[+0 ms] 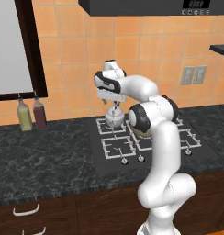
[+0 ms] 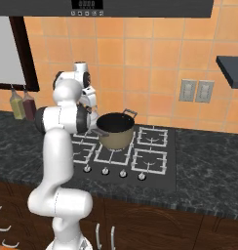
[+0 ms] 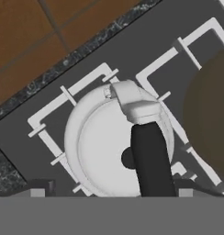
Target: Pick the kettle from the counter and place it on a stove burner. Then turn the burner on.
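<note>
One kettle [image 1: 114, 118] sits on the rear-left stove burner [image 3: 49, 114] at frame center; I cannot tell whether my gripper [image 1: 114, 104] above grips it.

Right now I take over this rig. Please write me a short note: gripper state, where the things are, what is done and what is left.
Gripper: just above the kettle; open or shut cannot be told.
Kettle: over the rear-left stove burner, off the counter; whether it rests on the grate is unclear.
Pot: on a neighbouring burner.
Done: kettle carried to the stove.
Left: confirm release, then turn the right knob among the knobs.
</note>
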